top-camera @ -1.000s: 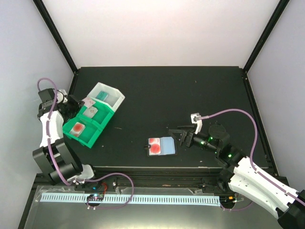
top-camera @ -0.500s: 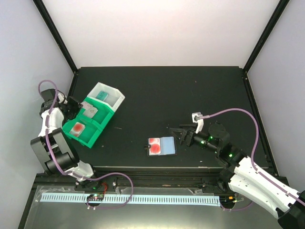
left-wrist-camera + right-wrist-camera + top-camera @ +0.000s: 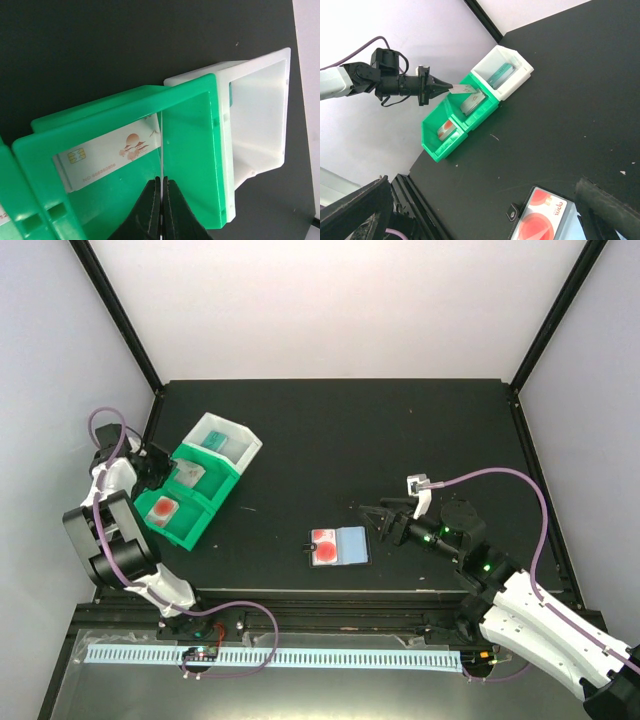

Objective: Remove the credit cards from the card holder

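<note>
My left jaws pinch a pale card (image 3: 462, 89) over a green bin (image 3: 190, 150); my right jaws are spread wide.

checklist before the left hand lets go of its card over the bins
1. Grip: left hand is shut on the pale card, pinched at one edge: ok.
2. Aim: the wrist view shows the held card within the opening of the middle green bin, close to the wall on the white bin's side: ok, but tight.
3. Bin contents: a card with a chip already leans inside, with space beside it: ok.
4. Right hand is open and apart from the card holder: ok.
5. Holder emptied: a red-marked card sits in it: not ok.
</note>
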Tool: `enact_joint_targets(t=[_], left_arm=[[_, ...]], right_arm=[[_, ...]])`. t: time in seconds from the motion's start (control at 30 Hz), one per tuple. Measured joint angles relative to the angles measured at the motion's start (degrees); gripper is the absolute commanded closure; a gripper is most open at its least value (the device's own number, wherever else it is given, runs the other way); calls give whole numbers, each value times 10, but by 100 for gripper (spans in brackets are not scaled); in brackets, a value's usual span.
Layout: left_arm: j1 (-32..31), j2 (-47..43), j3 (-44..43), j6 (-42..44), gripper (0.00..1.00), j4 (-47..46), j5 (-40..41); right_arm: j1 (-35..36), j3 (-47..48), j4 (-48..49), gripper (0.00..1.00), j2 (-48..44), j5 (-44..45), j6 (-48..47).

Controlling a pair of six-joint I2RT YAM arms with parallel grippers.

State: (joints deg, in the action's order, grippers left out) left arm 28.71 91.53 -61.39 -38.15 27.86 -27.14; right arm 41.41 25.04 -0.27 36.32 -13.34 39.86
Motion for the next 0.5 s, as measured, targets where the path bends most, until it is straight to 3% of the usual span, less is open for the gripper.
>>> enact_joint_targets(t=[0.5], left_arm=[[-21, 31, -23, 0, 95, 2, 32]], right_arm=[[0, 0, -2, 0, 0, 14, -4]])
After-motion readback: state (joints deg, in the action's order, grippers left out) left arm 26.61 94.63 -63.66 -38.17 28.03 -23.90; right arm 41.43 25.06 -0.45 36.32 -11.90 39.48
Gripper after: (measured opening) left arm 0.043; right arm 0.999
